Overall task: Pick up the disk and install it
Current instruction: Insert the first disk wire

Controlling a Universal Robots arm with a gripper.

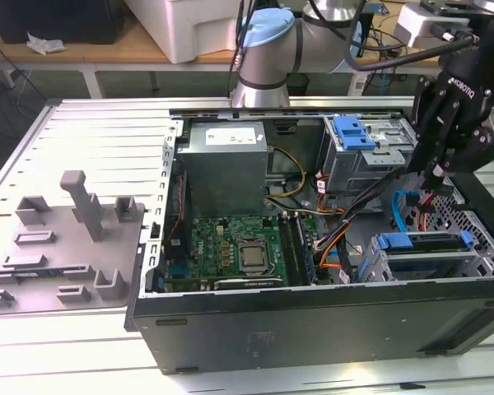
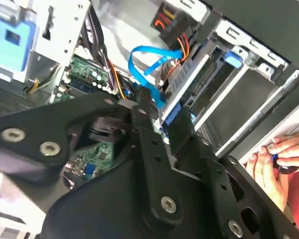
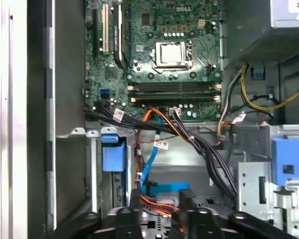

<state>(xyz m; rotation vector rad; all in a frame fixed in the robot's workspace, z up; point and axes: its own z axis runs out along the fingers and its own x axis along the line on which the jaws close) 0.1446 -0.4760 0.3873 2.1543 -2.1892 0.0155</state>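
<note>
The disk point(image 1: 420, 253), framed by its blue carrier, stands on edge in the lower drive bay at the exterior view's right, inside the open computer case point(image 1: 313, 329). The carrier's blue end tab point(image 3: 114, 157) shows in the first wrist view. My black gripper point(image 1: 437, 176) hangs just above and behind the disk, apart from it. In both wrist views its fingers point(image 3: 133, 211) stand apart, with nothing held in the gap of the gripper point(image 3: 159, 201) and only cables behind it. A blue data cable point(image 2: 144, 64) and orange wires run beneath the gripper point(image 2: 159, 119).
A blue bracket point(image 1: 354, 132) tops the grey drive cage point(image 1: 370, 160) behind the gripper. The motherboard point(image 1: 239, 251) and power supply point(image 1: 226, 164) fill the case's middle. A grey fixture plate point(image 1: 66, 247) lies at the exterior view's left. A hand point(image 2: 274, 159) rests beside the case.
</note>
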